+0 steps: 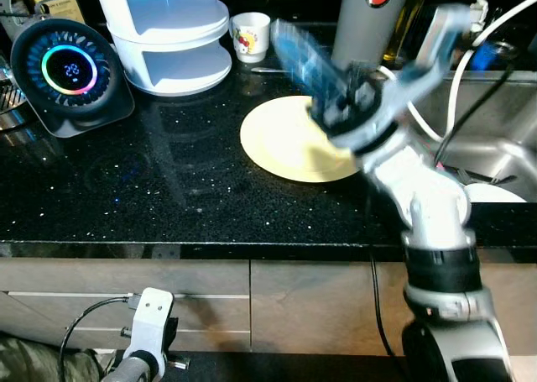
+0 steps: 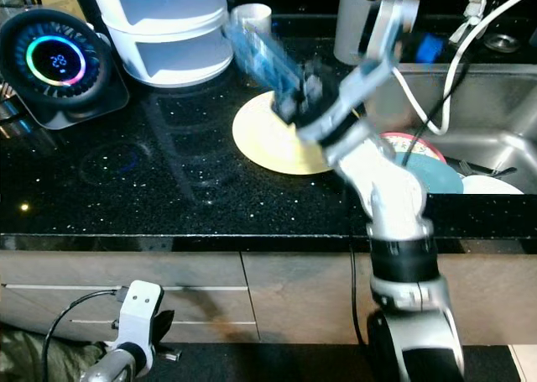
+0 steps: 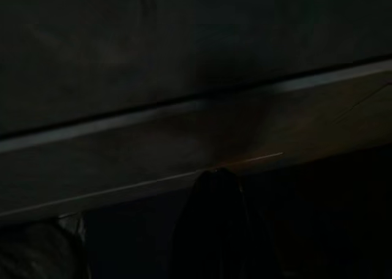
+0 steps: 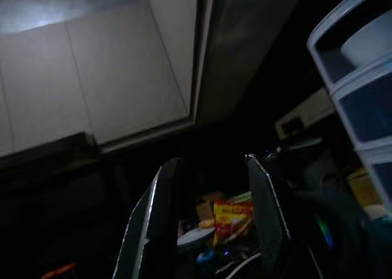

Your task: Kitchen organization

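Low at seven o'clock the left gripper (image 1: 149, 315) hangs idle, fingers unreadable, while the right gripper (image 4: 208, 221), parted and empty, sweeps blurred above the yellow plate (image 1: 289, 143) at one o'clock, so slow before descending.

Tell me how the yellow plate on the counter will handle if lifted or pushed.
The yellow plate lies flat on the glossy black counter, so it would probably slide easily. Its low rim leaves little for the fingers. It looks rigid, possibly breakable.
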You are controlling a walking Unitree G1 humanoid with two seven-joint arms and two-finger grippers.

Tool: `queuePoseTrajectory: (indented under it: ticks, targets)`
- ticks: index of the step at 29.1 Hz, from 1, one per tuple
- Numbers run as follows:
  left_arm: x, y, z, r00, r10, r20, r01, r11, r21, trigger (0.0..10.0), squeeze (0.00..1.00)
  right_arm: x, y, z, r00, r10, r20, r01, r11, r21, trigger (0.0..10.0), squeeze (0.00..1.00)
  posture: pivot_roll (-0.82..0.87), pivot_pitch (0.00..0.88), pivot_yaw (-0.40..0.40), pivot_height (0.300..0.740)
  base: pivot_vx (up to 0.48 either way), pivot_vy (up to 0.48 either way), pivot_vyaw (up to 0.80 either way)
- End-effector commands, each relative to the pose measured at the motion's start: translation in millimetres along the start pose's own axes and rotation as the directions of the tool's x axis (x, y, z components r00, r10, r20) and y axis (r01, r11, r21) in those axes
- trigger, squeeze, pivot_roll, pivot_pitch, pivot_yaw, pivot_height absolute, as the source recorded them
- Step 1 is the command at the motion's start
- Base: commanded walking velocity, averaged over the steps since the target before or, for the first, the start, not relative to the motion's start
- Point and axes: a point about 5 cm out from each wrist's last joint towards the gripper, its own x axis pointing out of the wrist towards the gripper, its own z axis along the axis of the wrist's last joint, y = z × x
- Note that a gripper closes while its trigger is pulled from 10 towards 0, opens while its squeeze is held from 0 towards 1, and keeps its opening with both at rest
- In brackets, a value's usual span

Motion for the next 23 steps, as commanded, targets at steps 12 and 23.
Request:
queuePoseTrajectory:
  ticks: [12, 23]
  targets:
    - [-10.2, 1.4, -8.5, 0.999, 0.002, -0.043, -0.002, 1.0, 0.001, 10.0, 0.0, 77.5, 14.7, 42.9, 0.961, 0.174, 0.213, -0.171, 0.985, -0.035, 10.0, 0.0, -0.02, 0.331, 0.042, 0.74, 0.0, 0.0, 0.0]
    - [-14.3, 1.5, -8.6, 0.999, 0.005, -0.048, -0.005, 1.0, -0.004, 10.0, 0.0, 100.8, 29.9, 63.4, 0.913, 0.283, 0.294, -0.28, 0.959, -0.053, 10.0, 0.0, -0.02, 0.346, 0.033, 0.74, 0.0, 0.0, 0.0]
